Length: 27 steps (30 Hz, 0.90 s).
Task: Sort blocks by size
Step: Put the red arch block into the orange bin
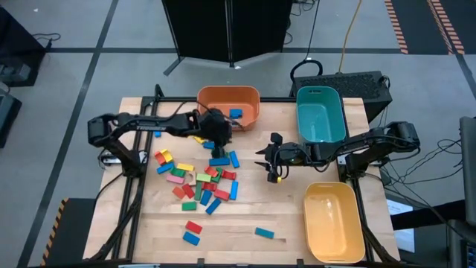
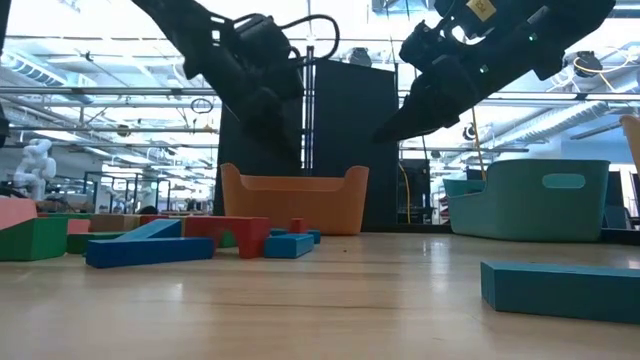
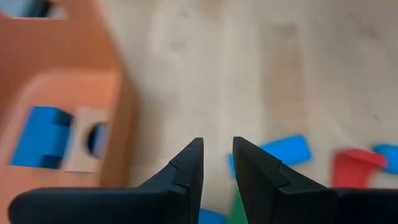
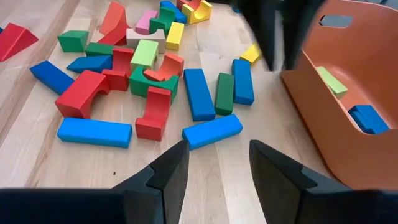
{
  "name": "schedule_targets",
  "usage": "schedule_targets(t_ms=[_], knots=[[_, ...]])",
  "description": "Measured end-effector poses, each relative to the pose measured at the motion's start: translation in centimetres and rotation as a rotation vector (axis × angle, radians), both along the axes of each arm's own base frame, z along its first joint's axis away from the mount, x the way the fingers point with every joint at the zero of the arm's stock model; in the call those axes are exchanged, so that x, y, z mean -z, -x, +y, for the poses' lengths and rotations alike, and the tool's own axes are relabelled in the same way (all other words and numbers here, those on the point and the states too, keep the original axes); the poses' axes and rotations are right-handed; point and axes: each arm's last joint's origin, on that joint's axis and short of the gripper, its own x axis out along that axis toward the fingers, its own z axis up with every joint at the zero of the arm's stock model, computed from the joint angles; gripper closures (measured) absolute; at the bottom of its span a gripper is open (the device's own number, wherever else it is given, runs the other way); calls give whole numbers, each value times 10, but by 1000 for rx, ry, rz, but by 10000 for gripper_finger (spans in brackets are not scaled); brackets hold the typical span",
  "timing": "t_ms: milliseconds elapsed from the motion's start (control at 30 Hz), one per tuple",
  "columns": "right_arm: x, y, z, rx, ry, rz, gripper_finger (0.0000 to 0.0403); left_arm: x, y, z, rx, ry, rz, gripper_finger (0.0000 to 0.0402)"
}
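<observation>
Colourful blocks [image 1: 202,179] lie scattered on the table's [image 1: 297,216] left half. The left gripper [image 1: 217,136] hovers beside the orange bin [image 1: 227,106], fingers narrowly parted, empty. The right gripper [image 1: 265,160] hangs mid-table, fingers spread.

My arms are dark, near-black, jointed tubes w/ black cables looped along them. Left gripper [image 3: 217,163] has two matte black, wedge-shaped fingers w/ stepped edges. Right gripper [image 4: 217,163]: same black fingers, plus a small yellow mark near the wrist.
</observation>
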Motion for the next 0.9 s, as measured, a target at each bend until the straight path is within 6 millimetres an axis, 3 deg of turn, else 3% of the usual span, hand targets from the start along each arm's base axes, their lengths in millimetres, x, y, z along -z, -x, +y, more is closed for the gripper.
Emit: schedule_targets(t_ms=[467, 700, 900], knots=[[0, 0, 0, 12, -23, -5, 245, 5, -9, -86, 178, 82, 64, 311], [0, 0, 4, -1, -23, -6, 245, 7, -10, -103, 211, 85, 71, 303], [0, 0, 4, 2, -29, -8, 245, 28, -18, -107, 194, 46, 123, 247]])
